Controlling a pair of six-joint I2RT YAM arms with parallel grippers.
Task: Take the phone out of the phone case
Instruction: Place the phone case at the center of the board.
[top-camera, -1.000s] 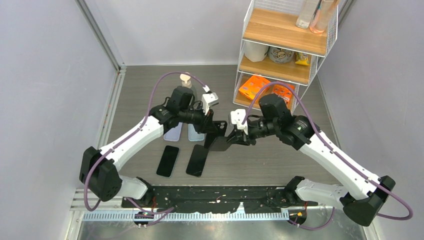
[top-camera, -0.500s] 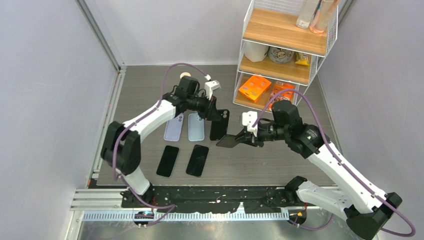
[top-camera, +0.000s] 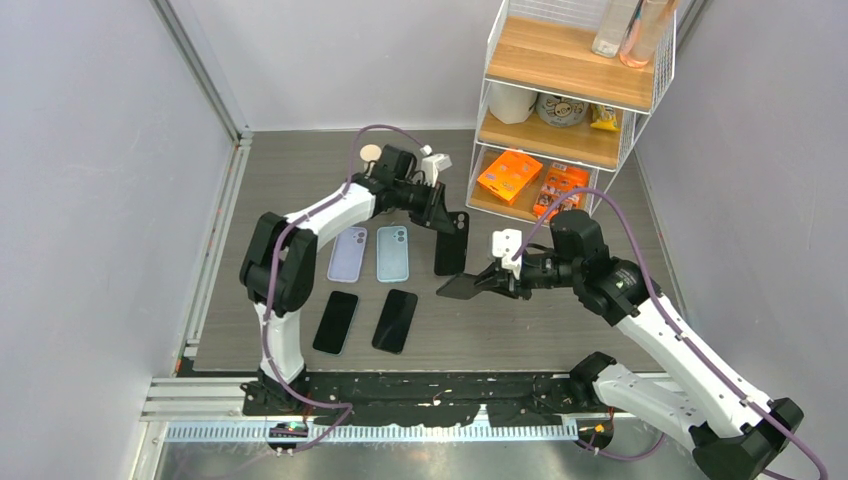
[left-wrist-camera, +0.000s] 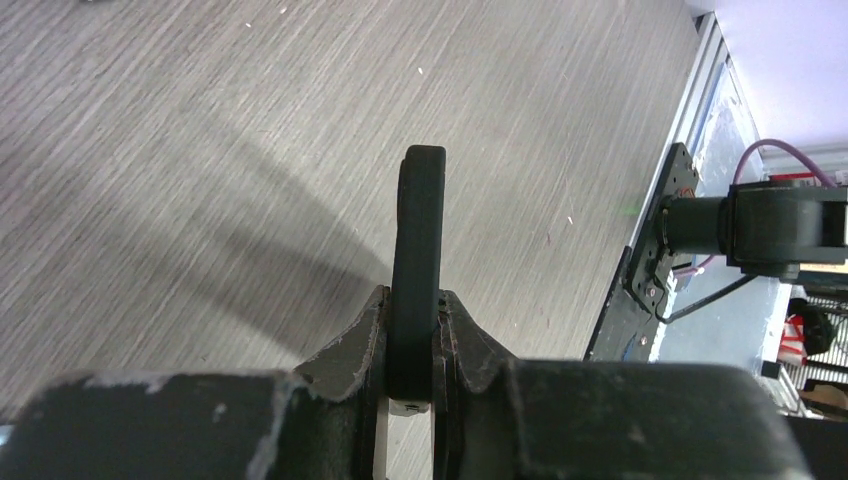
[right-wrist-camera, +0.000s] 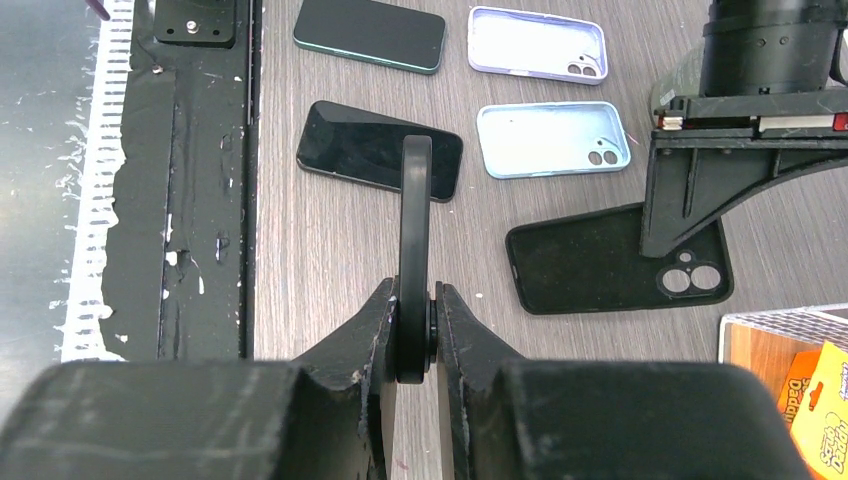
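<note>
Left tool (top-camera: 443, 217) pinches black phone case (top-camera: 452, 248) edge, near worktop (top-camera: 290, 175) centre. Right tool (top-camera: 495, 281) pinches bare black phone (top-camera: 462, 288) edge-on, apart from case, at its 5 o'clock, above worktop.

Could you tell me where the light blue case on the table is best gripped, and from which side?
Probably by a long side wall, from above: the light blue case lies flat, seemingly hollow side up, so one finger can drop inside the raised rim and one outside.
</note>
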